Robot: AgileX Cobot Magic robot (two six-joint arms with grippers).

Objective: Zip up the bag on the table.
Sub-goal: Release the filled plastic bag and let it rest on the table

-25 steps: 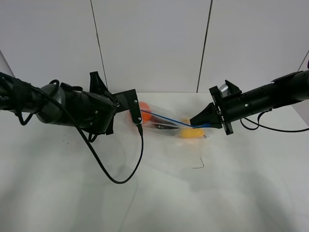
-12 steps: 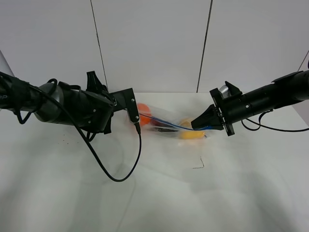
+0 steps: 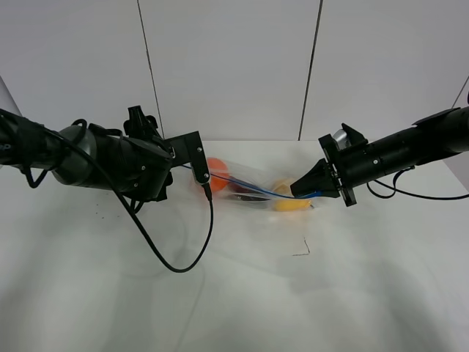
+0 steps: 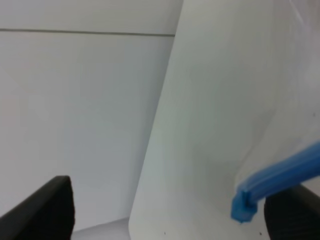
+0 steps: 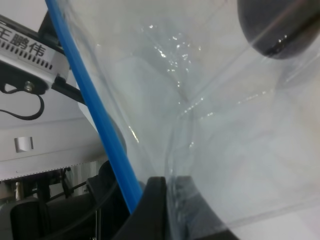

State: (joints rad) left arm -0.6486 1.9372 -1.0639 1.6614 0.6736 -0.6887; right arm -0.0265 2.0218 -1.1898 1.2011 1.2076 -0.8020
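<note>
The clear bag (image 3: 249, 187) lies on the white table (image 3: 330, 293) between my grippers. Orange (image 3: 215, 167), dark purple (image 3: 245, 192) and yellow (image 3: 287, 203) items show through it. Its blue zip strip (image 3: 256, 189) runs from one gripper to the other. My right gripper (image 3: 297, 191) is shut on the bag's right end; in the right wrist view the strip (image 5: 95, 115) and film pass beside a dark finger (image 5: 150, 210). My left gripper (image 3: 204, 176) is at the strip's left end. In the left wrist view its fingers (image 4: 47, 210) stand wide apart, and the strip's free end (image 4: 244, 209) lies between them.
A black cable (image 3: 176, 268) hangs from the left arm and loops over the table in front of it. A small dark mark (image 3: 302, 251) sits on the table in front of the bag. White wall panels stand behind the table.
My left gripper has opened at the strip's left end, barely moving. My right gripper has held still.
</note>
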